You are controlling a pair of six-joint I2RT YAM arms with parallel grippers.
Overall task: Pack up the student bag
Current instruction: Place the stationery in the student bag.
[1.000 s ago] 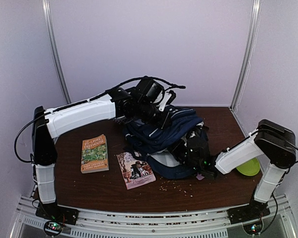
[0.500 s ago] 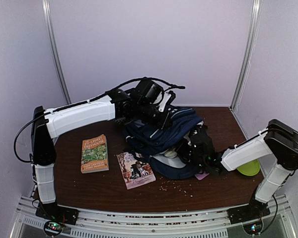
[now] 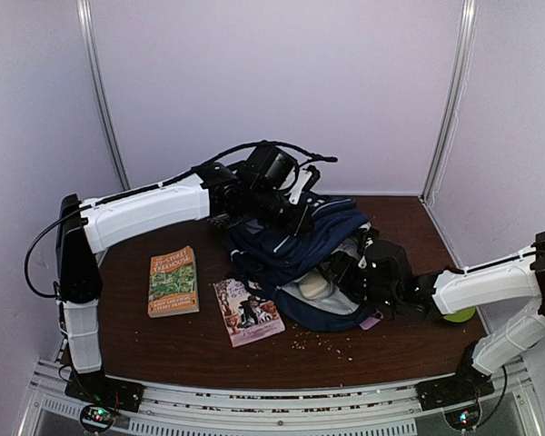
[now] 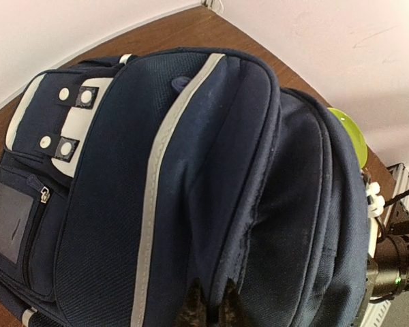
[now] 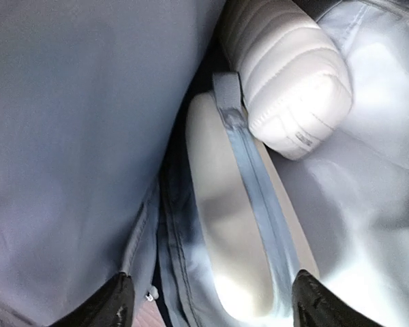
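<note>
Flap-slip risk: the navy-blue striped fabric backpack (image 3: 295, 250) lies mid-tabletop (image 3: 182, 350), mouth lifted.
The left pincer (image 4: 208, 310) pinches its flap; the right pincer (image 5: 218, 303) hangs spread over the cream zipped pouch (image 5: 225, 225) inside. If the fabric slips, the mouth collapses.

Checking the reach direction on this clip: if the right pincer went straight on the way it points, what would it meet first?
Most likely the cream zippered pouch lying inside the student bag, right ahead of the open right pincer; depth is hard to judge.
</note>
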